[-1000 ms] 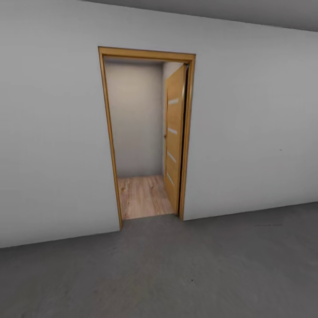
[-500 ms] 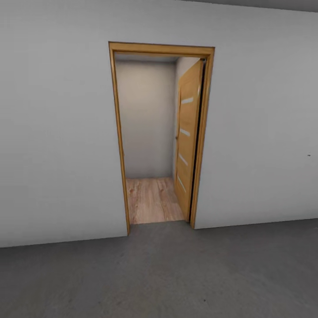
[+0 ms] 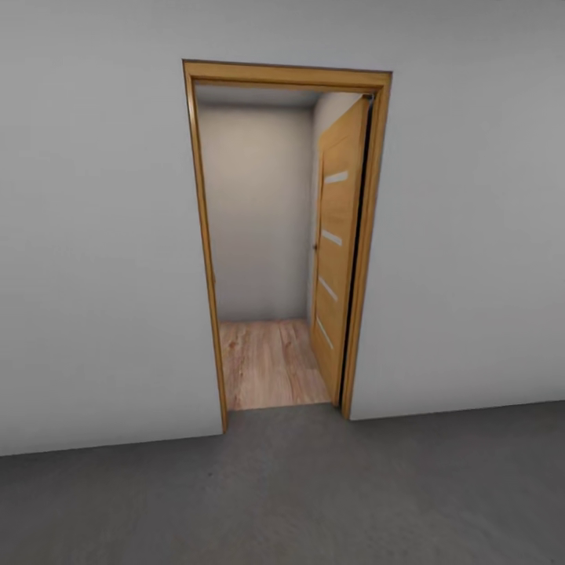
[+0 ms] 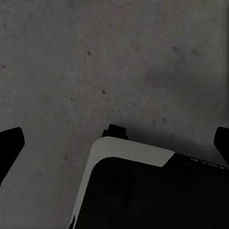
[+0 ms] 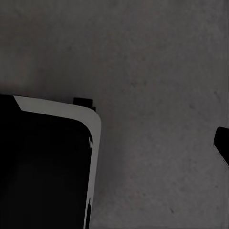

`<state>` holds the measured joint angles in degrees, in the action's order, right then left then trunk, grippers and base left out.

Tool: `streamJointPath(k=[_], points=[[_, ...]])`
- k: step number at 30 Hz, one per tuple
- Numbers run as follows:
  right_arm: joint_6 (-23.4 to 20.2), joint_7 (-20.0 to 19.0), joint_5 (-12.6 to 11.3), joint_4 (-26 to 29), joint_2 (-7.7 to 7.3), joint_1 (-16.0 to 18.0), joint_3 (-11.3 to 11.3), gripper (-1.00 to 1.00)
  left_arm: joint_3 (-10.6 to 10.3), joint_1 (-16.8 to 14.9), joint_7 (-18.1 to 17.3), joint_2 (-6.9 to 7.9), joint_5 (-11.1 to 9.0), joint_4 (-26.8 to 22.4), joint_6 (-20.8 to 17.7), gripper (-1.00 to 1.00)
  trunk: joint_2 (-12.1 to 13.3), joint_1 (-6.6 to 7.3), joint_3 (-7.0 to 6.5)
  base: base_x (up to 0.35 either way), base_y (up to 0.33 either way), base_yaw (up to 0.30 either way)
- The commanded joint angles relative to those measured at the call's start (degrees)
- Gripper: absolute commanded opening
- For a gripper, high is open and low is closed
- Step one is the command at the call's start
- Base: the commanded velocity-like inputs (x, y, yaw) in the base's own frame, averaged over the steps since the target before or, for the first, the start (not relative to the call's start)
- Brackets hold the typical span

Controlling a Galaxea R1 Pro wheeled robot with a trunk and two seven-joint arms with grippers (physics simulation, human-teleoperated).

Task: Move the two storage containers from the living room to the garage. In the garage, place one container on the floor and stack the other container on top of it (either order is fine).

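Observation:
The two storage containers and the living room are out of view. I stand in the garage on its dark grey concrete floor [image 3: 314, 502], facing a pale grey wall [image 3: 94, 259]. In the left wrist view my left gripper [image 4: 114, 143] hangs open over the floor [image 4: 95, 62], a dark fingertip [image 4: 9, 143] at each side and nothing between them. My right gripper [image 5: 114, 143] looks open too: one fingertip [image 5: 222, 143] shows at the frame's edge, the other is lost against the dark robot base [image 5: 43, 167].
A wood-framed doorway [image 3: 286, 74] opens straight ahead. Its tan door [image 3: 337, 243] is swung inward against the right side. Beyond lies a short passage with light wood plank flooring [image 3: 271, 365] and a grey end wall [image 3: 255, 212].
The whole head view has shifted: the doorway looks larger and nearer and sits a little further right, so the camera has moved toward it. Nothing else differs.

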<state>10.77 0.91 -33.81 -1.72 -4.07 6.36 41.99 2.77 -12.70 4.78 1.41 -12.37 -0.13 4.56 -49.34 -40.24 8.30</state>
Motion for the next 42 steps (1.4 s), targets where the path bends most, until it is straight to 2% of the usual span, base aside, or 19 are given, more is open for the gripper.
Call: streamJointPath(k=[1, 42], points=[[0.27, 0.06, -0.29, -0.13, 0.03, 0.06, 0.46, 1.0, 0.25, -0.05, 0.05, -0.01, -0.09, 0.04, 0.19, 1.0, -0.05, -0.04, 0.08, 0.323, 0.0, 0.0], [0.3, 0.06, -0.38, -0.13, 0.46, 0.06, 0.46, 1.0, 0.25, -0.05, 0.06, 0.0, -0.1, 0.04, 0.19, 1.0, -0.05, -0.04, 0.08, 0.322, -0.014, 0.0]])
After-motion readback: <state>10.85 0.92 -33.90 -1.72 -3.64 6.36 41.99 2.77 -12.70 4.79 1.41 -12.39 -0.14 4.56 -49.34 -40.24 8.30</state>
